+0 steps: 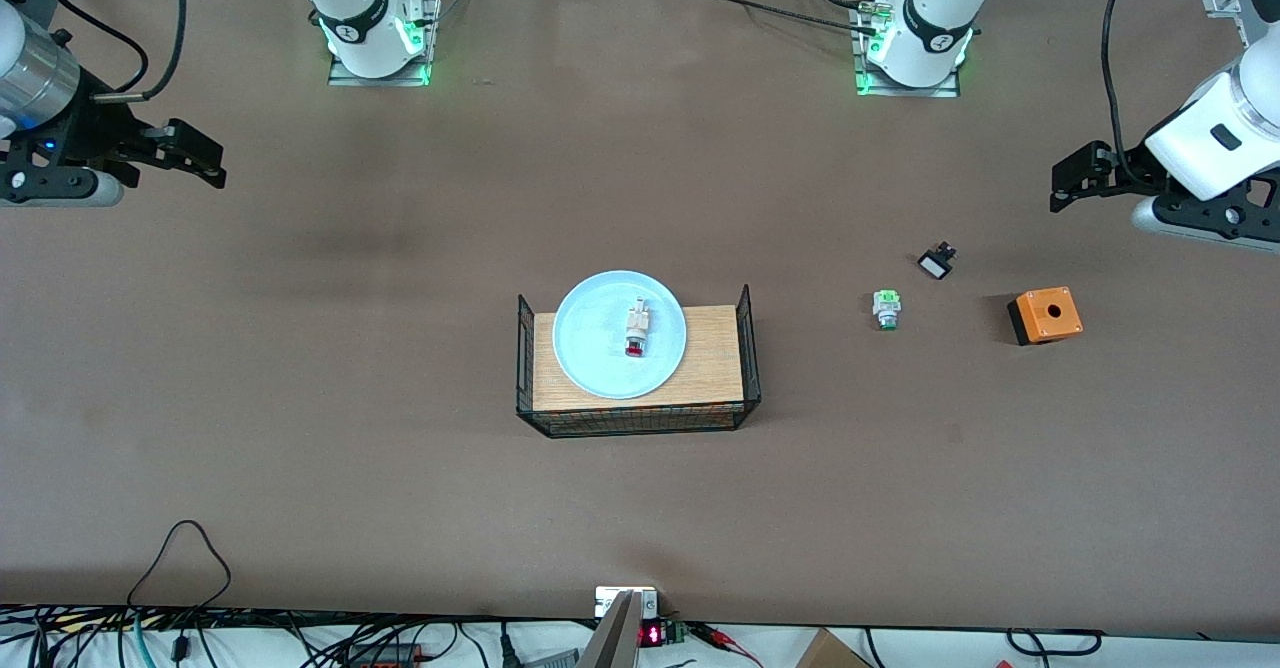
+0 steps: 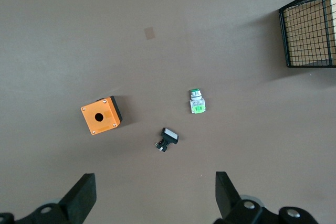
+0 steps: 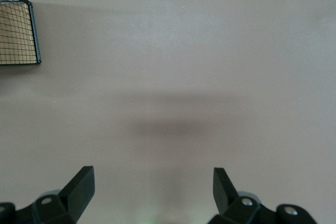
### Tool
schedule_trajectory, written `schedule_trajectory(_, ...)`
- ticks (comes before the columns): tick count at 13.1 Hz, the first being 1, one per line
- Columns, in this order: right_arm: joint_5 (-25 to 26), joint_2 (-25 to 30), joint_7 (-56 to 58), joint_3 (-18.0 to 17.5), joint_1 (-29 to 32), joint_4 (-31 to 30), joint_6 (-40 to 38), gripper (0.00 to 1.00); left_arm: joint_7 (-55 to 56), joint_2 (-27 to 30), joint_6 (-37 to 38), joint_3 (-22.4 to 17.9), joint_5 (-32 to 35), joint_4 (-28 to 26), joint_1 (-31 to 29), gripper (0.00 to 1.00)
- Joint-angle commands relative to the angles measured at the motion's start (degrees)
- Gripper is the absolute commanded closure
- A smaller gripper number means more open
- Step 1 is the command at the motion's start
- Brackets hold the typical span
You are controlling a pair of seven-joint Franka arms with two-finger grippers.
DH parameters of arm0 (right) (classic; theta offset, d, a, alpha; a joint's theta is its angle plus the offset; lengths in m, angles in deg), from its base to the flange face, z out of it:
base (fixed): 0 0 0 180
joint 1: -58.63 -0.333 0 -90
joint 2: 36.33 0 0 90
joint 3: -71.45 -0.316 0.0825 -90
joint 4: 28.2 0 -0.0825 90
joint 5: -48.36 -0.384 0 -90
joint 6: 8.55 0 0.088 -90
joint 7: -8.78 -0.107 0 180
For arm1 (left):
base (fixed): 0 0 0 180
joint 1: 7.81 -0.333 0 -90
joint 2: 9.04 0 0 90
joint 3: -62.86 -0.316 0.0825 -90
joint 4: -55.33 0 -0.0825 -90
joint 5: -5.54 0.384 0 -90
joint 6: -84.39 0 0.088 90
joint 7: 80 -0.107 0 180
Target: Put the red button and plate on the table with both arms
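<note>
A round pale-blue plate (image 1: 600, 363) rests on a light-wood board with black wire sides (image 1: 715, 368) in the middle of the brown table (image 1: 400, 468). On the plate lies the red button (image 1: 636, 329), beige-bodied, its red cap toward the front camera. My left gripper (image 1: 1062, 190) hangs open and empty over the left arm's end of the table; in the left wrist view (image 2: 155, 192) only bare tabletop lies between its fingers. My right gripper (image 1: 200, 163) waits open and empty over the right arm's end, likewise above bare table (image 3: 153, 187).
A green-capped button (image 1: 886, 308), a small black-and-white switch (image 1: 936, 263) and an orange box (image 1: 1045, 315) with a hole lie toward the left arm's end; all three show in the left wrist view. The wire side of the board (image 2: 310, 30) (image 3: 18, 30) edges both wrist views.
</note>
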Motion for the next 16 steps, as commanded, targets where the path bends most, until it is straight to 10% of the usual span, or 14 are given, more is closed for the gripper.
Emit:
schedule_trajectory(1, -0.65, -0.02, 0.75, 0.15, -0.17, 0.78, -1.27, 0.00, 0.83, -0.88, 1.61, 0.12, 0.98, 2.00, 0.06, 0.00)
schedule_trajectory(16, -2.40, -1.43, 6.46, 0.06, -7.12, -0.71, -0.39, 0.00, 0.83, -0.88, 2.58, 0.21, 0.89, 2.09, 0.14, 0.00)
